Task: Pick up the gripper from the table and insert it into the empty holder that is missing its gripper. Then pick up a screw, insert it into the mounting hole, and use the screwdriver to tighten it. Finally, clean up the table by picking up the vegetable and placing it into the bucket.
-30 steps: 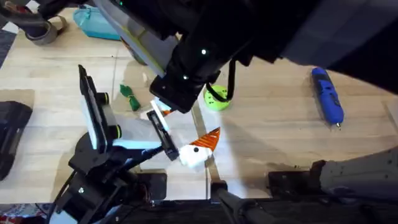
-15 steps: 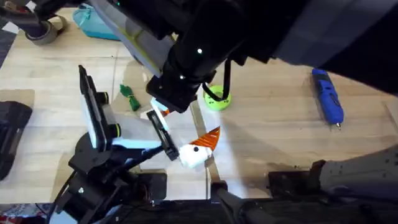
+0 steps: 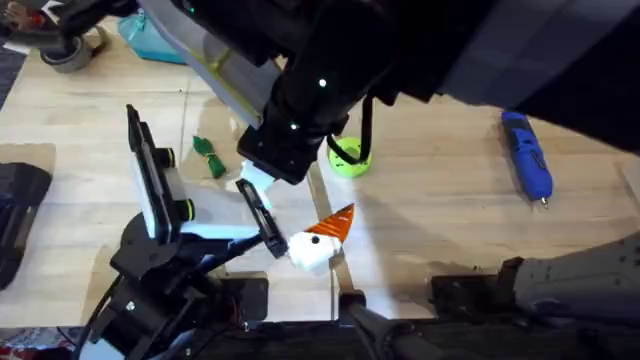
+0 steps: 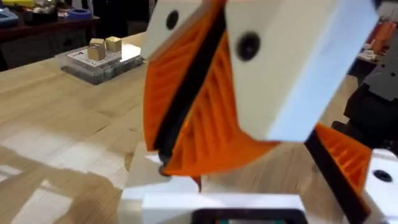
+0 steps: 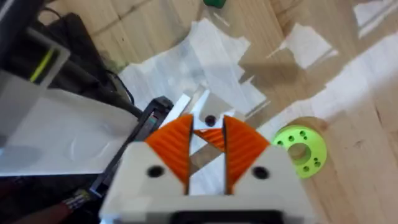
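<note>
The right claw (image 5: 206, 146) hung above the tabletop (image 3: 440, 210), pads slightly apart, hiding whatever lay beneath. The left claw was wide open. The screwdriver (image 3: 527, 156) lay at three o'clock, bit pointing toward five.

White gripper (image 5: 206, 163), orange ribbed pads (image 5: 175, 144)

You can count one blue screwdriver (image 3: 527, 155), one green leafy vegetable (image 3: 208, 157), one small lime-green round dish (image 3: 349, 158) and two robot arms on the table.
</note>
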Controlling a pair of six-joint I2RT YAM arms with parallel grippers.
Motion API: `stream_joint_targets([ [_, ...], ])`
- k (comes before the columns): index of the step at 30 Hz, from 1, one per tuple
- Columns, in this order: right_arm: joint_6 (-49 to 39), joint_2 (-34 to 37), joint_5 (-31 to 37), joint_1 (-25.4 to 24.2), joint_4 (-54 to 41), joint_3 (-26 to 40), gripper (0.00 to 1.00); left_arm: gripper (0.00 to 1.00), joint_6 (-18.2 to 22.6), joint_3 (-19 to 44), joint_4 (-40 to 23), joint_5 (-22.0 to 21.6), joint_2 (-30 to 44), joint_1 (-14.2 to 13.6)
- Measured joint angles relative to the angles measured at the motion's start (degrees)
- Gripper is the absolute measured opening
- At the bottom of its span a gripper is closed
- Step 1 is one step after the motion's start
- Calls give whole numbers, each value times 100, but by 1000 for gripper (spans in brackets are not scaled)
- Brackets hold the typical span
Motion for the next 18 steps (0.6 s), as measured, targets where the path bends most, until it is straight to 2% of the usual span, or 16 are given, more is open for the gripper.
stream_joint_targets([
  [6,-2,0,18,0,26,0,535,991,-2,0,-2,0,0,0],
  [7,13,0,52,-11,28,0,618,991,-4,0,-2,-2,0,0],
  [9,-29,0,184,-91,22,16,936,991,-9,0,-4,-11,0,0],
  [10,-39,-2,192,-150,24,24,978,991,-4,0,-2,-17,0,0],
  [18,-41,0,136,-343,39,26,996,991,-2,0,0,-13,0,0],
])
